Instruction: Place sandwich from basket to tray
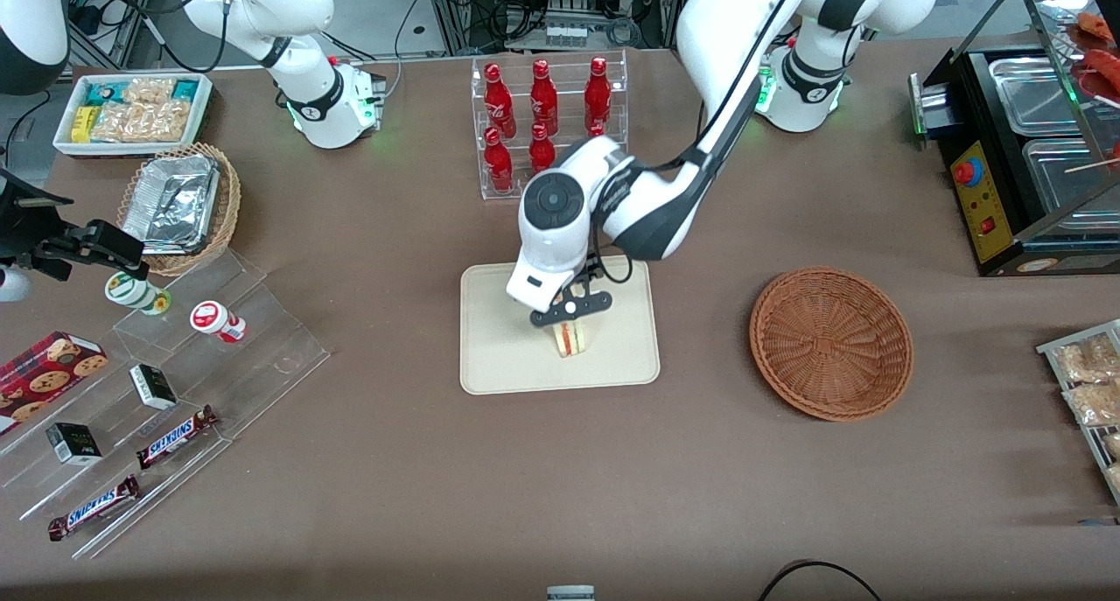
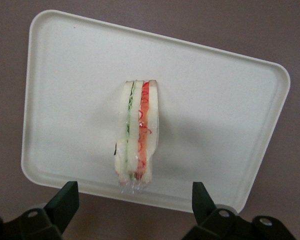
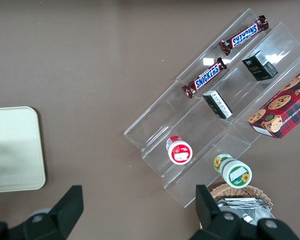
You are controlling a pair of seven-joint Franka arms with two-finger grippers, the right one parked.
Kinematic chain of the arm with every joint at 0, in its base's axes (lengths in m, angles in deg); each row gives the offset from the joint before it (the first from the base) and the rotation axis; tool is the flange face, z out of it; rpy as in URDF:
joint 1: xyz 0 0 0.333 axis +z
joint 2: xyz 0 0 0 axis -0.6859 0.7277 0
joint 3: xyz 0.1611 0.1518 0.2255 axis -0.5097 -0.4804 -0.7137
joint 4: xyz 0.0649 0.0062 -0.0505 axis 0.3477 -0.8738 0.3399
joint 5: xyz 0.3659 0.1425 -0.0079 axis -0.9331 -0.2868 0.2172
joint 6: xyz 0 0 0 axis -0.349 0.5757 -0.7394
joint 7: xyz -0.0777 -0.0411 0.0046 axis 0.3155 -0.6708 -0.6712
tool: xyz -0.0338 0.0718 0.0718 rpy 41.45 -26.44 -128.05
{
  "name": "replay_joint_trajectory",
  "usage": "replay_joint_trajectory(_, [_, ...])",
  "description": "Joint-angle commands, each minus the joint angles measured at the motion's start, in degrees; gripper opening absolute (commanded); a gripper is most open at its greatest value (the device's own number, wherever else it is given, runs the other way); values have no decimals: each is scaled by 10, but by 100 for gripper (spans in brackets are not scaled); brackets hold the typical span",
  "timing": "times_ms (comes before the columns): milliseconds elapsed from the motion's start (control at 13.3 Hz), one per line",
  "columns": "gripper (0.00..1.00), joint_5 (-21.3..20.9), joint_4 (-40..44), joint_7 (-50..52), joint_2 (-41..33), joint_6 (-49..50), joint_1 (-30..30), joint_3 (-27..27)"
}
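One sandwich [image 2: 138, 134] stands on its edge on the tray [image 1: 490, 356], near the tray's middle and a little toward the edge farthest from the front camera. In the left wrist view its long axis runs across the tray's short dimension, from the tray's interior toward the rim nearest the gripper, and its cut face with the filling stripes points up at the wrist camera: a green layer on one side, a red-orange one on the other, pale bread between and outside them. A bit of clear wrap shows crumpled at the end closest to the rim.

Going from the parked arm's end of the table toward the working arm's, the front view shows the clear stepped display [image 1: 201, 365] with snack bars and small boxes, then the tray, then the round reddish-brown basket [image 1: 831, 343], which lies well apart from the tray and holds nothing visible.

Directly above the sandwich hangs the left gripper [image 1: 573, 321]. Its jaws are released: in the wrist view the two dark fingers [image 2: 64, 202] stand wide apart on either side of the sandwich, touching neither it nor the tray. In the front view the wrist and gripper body cover the sandwich's upper part, so only its lower end with a red stripe shows. The wrist view cuts off the fingers' bases.
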State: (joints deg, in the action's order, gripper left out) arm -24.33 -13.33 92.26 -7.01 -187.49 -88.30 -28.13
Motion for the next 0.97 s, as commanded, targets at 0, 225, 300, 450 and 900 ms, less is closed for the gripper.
replay_joint_trajectory(0, [100,4,-12,-34,-56,58,22,-2])
replay_joint_trajectory(225, [100,-1,-19,-141,-92,118,59,-5])
replay_joint_trajectory(300, [100,5,-20,-159,-104,142,86,-5])
replay_joint_trajectory(450, [100,6,-35,-218,-130,170,125,-6])
replay_joint_trajectory(900, [100,6,-164,-426,-254,172,247,-5])
